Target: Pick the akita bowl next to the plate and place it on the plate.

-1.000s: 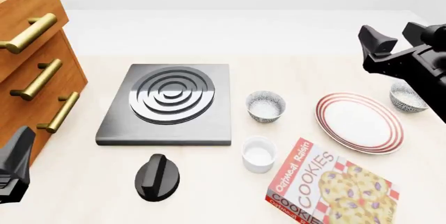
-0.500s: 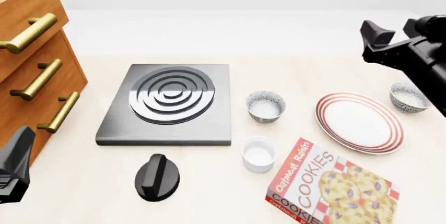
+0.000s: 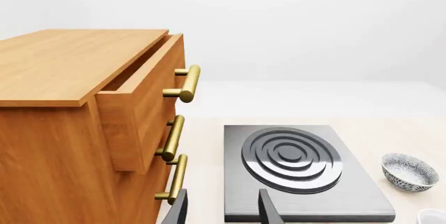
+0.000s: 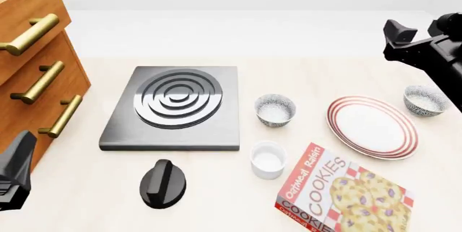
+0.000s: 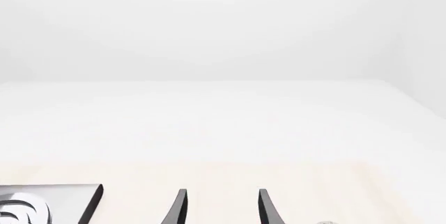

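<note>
Far left of the front view: wooden drawer unit (image 4: 32,53) with brass handles (image 4: 40,82), top drawer pulled a little way out in the left wrist view. Down in the near-left corner, left gripper (image 3: 221,211) parked low, fingers spread with a clear gap and nothing between them, pointing past the drawers toward the stove plate. Moving right: dark grey stove plate (image 4: 173,107) with its raised concentric rings, lying flat, and just in front of it a black knob (image 4: 162,184) on the table. Right again: a speckled bowl (image 4: 275,109), upright, whitish inside, sitting between the stove plate and the plate but clearly apart from both. In front of that bowl, a plain white cup (image 4: 268,159), and beside the cup a red cookies box (image 4: 345,194) lying flat at the near edge, angled. Further right: the plate (image 4: 339,106), white with red rings, flat on the table, bare. Just beyond its right rim, the akita bowl (image 4: 424,100), upright on the table, near the plate without touching. Up above, at the far right: right gripper (image 5: 220,208) held high, well clear of the akita bowl, fingers parted and holding nothing, aimed out across the far side of the table, only a corner of the stove plate showing in its own view
</note>
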Motion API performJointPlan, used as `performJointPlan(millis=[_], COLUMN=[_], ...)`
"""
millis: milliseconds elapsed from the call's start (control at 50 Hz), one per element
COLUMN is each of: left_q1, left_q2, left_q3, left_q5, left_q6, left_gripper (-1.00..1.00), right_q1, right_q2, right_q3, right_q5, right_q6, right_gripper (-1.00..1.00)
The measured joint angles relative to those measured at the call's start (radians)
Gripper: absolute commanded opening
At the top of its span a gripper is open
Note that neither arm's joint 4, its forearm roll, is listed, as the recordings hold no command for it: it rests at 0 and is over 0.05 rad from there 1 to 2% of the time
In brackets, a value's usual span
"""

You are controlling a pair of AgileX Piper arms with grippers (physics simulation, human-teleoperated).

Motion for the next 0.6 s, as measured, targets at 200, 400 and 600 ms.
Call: performJointPlan(millis=[200, 400, 600], left_q1=[0.000, 0.000, 0.000], left_q2=[0.000, 0.000, 0.000], left_q3=[0.000, 0.000, 0.000], left_q5=[0.000, 0.000, 0.000], left_q6=[0.000, 0.000, 0.000], left_gripper=[1.00, 1.00, 1.00], right_q1=[-0.028, -0.054, -0.082], right_q2=[0.010, 0.016, 0.024], right_q3=[-0.010, -0.019, -0.027], right_q5=[0.003, 0.009, 0.012], right_q6=[0.011, 0.022, 0.032], right_gripper=[1.00, 1.00, 1.00])
